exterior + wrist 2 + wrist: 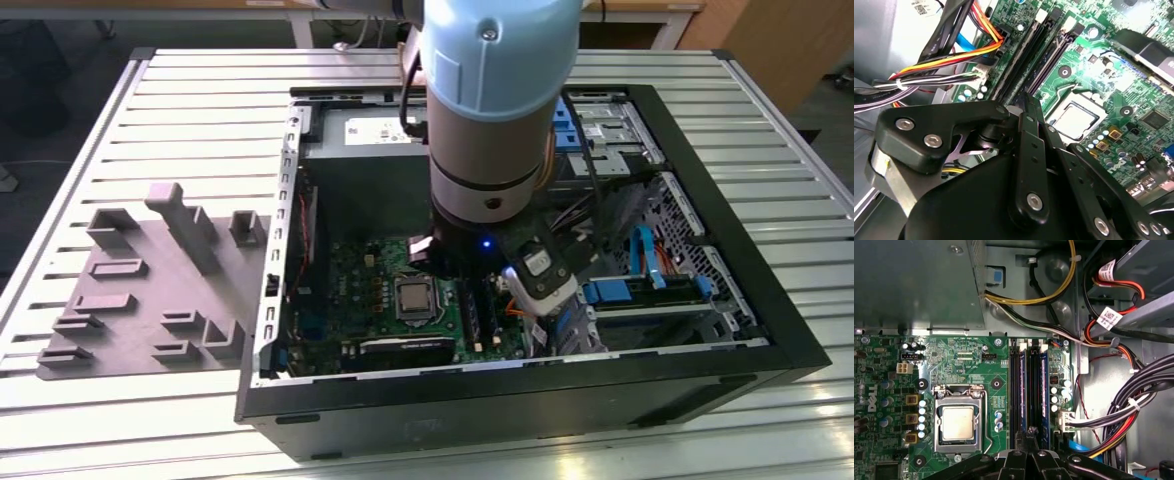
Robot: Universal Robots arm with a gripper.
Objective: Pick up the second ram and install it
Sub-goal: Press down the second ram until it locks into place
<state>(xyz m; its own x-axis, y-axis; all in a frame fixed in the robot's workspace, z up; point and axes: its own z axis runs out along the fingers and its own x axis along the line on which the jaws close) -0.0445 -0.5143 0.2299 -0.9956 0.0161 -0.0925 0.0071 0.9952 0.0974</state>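
The second ram (1023, 385) seems to be one of two dark long sticks that stand side by side in the memory slots (1031, 365) of the green motherboard (954, 365); which of the two it is, I cannot tell for sure. In the exterior view the arm (494, 110) reaches down into the open computer case (747, 330) on the slatted table (160, 110), and a grey holder tray (147, 290) lies at the exterior view's left of the case. In the second wrist view the gripper (1026, 102) has its fingers pressed together, with nothing seen between them, and points toward the slots. In the first wrist view the gripper (1031, 432) hangs just over the near end of the sticks, beside the processor (958, 423).
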